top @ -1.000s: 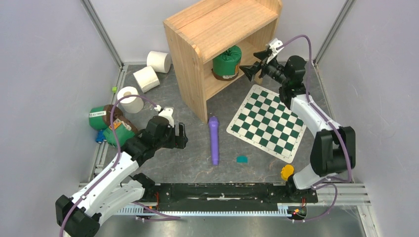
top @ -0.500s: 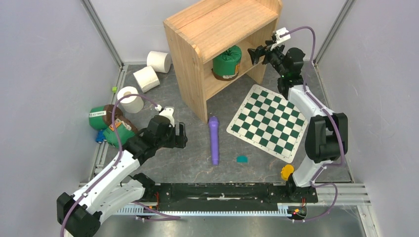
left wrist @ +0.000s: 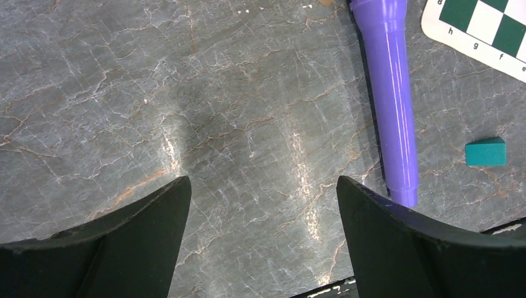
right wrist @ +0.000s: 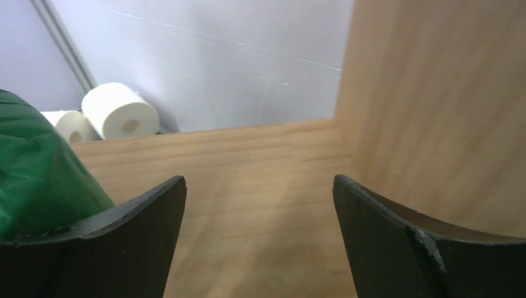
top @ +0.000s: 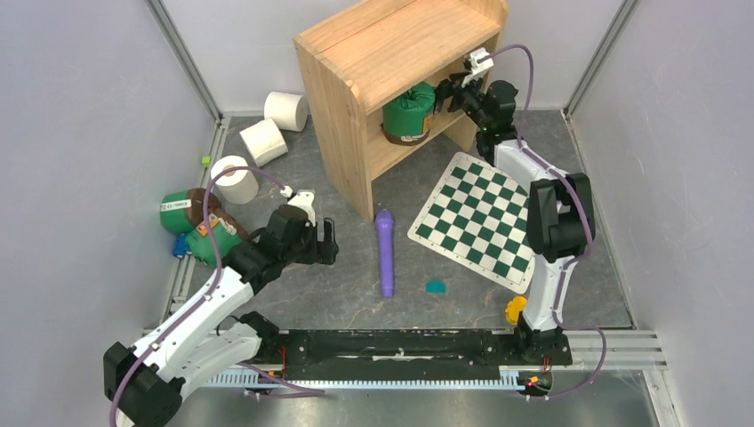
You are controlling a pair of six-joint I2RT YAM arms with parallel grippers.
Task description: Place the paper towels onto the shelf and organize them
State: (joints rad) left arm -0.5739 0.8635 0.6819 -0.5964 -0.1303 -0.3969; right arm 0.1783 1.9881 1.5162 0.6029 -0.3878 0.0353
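Top external view puts three paper towels (top: pixel 264 141) on the worktop (top: pixel 302 302) at far left, none on the shelf (top: pixel 391 53); left end effector (top: pixel 327 245) hangs open over bare stone, left of a purple flashlight (top: pixel 385 252); right end effector (top: pixel 442 92) sits inside the shelf beside a green canister (top: pixel 408 111); right wrist view alone shows its fingers wide apart and empty, with two rolls visible beyond the shelf's open back.
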